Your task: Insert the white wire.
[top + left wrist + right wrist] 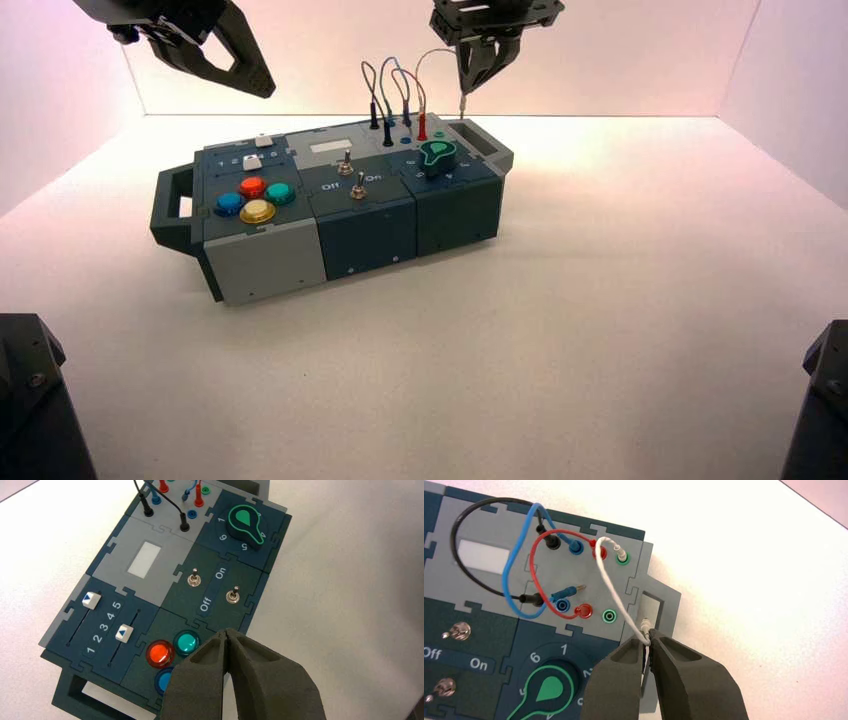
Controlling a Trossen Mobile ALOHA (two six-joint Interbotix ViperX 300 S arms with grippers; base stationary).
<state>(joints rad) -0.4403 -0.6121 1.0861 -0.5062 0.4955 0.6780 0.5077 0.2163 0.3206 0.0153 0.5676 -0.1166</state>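
Observation:
The white wire (606, 580) runs from a whitish plug seated in the far green socket (622, 556) to its free plug (644, 626). My right gripper (648, 635) is shut on that free plug, holding it over the box's right handle end, just beside the empty near green socket (610, 615). From above, the right gripper (470, 85) hangs over the back right corner of the box (360, 230), with the white wire (435, 52) arching up to it. My left gripper (255, 85) hovers shut and empty, high above the box's left end.
Red, blue and black wires (531, 555) loop over the socket panel. A blue plug (569, 590) lies with its pin bare next to a blue socket (563, 605). The green knob (437, 153) sits in front of the sockets; toggle switches (194, 578), sliders and coloured buttons (160, 652) lie further left.

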